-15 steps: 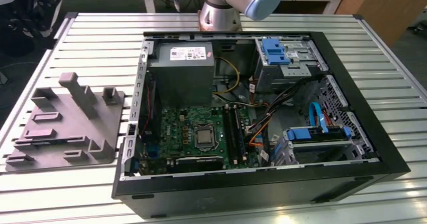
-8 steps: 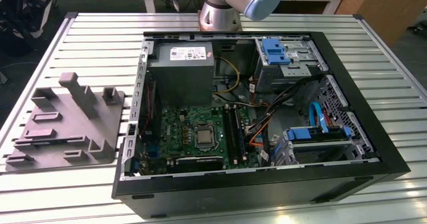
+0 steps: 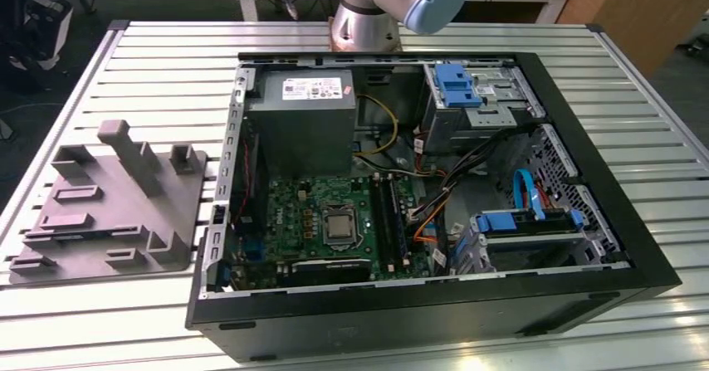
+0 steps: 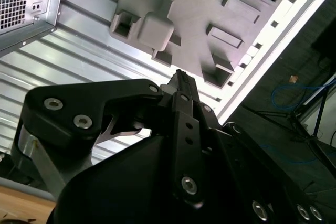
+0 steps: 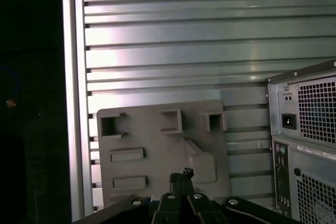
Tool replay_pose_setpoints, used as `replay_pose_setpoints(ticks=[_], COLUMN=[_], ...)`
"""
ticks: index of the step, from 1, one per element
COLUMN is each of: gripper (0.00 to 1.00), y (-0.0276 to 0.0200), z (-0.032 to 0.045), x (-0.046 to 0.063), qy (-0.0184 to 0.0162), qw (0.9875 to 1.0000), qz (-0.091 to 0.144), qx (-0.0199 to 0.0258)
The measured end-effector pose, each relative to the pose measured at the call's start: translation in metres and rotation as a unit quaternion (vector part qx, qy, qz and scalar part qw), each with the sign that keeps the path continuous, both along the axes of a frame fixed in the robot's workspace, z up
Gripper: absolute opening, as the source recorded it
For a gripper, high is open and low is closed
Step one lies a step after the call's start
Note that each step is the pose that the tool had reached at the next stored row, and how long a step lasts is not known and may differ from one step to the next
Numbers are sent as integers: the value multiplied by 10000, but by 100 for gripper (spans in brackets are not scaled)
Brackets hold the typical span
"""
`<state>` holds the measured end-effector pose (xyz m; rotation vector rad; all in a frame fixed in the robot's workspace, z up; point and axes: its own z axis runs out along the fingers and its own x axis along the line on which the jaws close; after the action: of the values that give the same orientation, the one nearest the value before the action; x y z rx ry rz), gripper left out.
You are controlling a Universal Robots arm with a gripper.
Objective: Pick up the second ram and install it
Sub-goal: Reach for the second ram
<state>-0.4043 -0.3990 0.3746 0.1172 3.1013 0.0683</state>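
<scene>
**Tool clenched over fixture block; ram sits in the block**

Tool [image 4: 180, 80] [image 5: 181, 174]: in both wrist views the two black fingers are pressed tip to tip. Clenched, nothing visible between them. It hangs over the grey fixture block [image 4: 199, 14] [image 5: 157, 145]; no contact with the block can be made out.

Grey fixture block [image 3: 111, 197]: lies flat on the slatted aluminium tabletop [image 3: 166, 56], just beside the open computer case [image 3: 443, 313], on the exterior view's left. Upright posts and recessed pockets show on it; a thin dark stick stands in its long slotted holder.

Computer case: lies on its side with the side panel off. The motherboard [image 3: 299, 213] is exposed, with the CPU socket [image 3: 335, 222] near its middle. The power supply [image 3: 299, 122] sits at the far end, and its vented rear shows in the first wrist view [image 5: 315, 108].

Second ram [image 3: 396, 209]: a thin dark stick stands in the grey fixture block, not yet in the memory slots just beside the CPU socket, toward the exterior view's right. Cannot tell how many sticks those slots hold.

Arm [image 3: 383, 6]: its base stands at the tabletop's far edge, behind the case.
</scene>
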Motion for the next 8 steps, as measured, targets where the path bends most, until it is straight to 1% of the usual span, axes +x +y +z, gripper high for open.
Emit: replay_pose_setpoints(ticks=[5, 8], gripper=[10, 10], y=[-7, -20], z=[-70, -103], x=[-45, -60], qy=[1, 2], qw=[10000, 10000], qz=[1, 0], qx=[-1, -1])
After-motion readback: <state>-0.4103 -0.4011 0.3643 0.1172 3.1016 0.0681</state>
